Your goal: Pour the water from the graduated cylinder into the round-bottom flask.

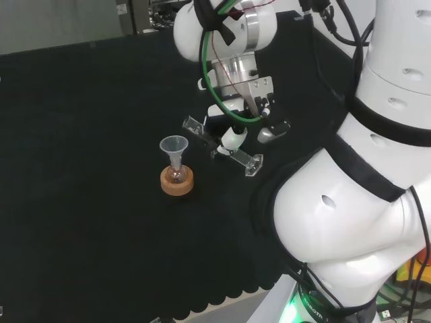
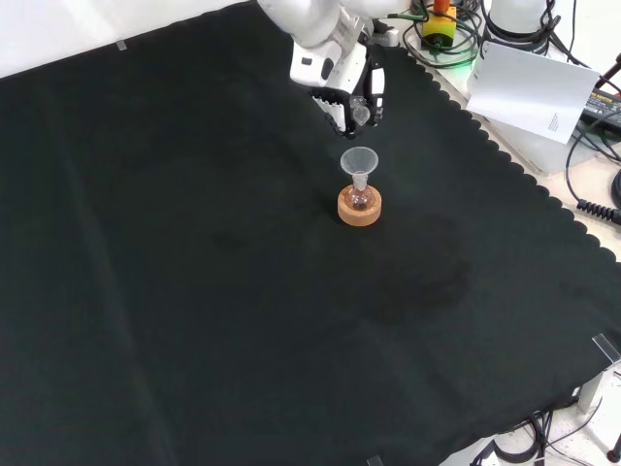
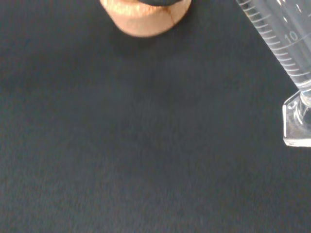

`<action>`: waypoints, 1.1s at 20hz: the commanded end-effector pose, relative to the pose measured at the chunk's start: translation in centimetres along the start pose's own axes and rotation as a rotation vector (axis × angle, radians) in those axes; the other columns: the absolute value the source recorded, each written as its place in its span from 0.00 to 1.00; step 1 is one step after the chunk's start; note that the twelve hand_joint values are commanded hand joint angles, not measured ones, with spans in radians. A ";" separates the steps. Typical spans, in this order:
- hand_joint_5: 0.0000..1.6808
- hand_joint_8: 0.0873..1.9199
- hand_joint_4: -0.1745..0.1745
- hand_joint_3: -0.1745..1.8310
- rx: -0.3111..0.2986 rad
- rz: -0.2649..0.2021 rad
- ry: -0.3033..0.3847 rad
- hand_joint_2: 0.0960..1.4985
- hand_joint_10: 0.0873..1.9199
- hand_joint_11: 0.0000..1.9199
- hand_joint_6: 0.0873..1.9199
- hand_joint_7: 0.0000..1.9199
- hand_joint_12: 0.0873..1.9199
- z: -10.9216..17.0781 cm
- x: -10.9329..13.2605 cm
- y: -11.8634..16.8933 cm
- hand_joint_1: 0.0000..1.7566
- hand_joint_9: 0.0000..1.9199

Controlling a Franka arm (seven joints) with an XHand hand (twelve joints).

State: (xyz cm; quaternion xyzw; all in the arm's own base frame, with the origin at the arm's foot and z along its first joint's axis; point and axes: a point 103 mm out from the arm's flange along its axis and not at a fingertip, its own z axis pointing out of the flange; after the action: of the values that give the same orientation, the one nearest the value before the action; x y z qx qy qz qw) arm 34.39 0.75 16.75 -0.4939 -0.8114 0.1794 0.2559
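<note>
A small round-bottom flask (image 1: 176, 174) stands in a cork ring (image 1: 177, 184) with a clear funnel (image 1: 174, 145) in its neck. The flask's contents look faintly reddish. Just right of it in the head view, the hand (image 1: 232, 140) is shut on a clear graduated cylinder (image 1: 242, 158). The cylinder is tilted almost flat, with its mouth near and slightly above the funnel's rim and its hexagonal foot pointing away. In the front view the hand (image 2: 351, 97) hangs just beyond the funnel (image 2: 359, 160) and cork ring (image 2: 359, 208). The wrist view shows the cylinder's scale (image 3: 279, 41), its foot (image 3: 296, 124) and the cork ring (image 3: 146, 22).
The black cloth's scalloped edge (image 2: 529, 180) runs along the right of the front view, with a white sheet (image 2: 529, 87) and cables beyond it. The arm's own white links (image 1: 350, 202) stand at the right of the head view.
</note>
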 end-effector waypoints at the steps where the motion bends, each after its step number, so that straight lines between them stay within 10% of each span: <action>1: 0.58 0.04 0.00 0.08 0.088 0.032 -0.042 0.74 0.00 0.74 0.51 0.73 0.29 -0.1 0.3 -0.2 0.66 0.80; 22: 0.58 0.04 0.00 0.08 0.211 0.120 -0.147 0.74 0.00 0.74 0.51 0.73 0.28 -1.7 1.5 -0.3 0.66 0.80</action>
State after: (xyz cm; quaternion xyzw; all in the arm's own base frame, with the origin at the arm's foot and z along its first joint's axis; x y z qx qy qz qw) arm 34.54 1.91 18.47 -0.4977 -0.7799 0.2974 0.2357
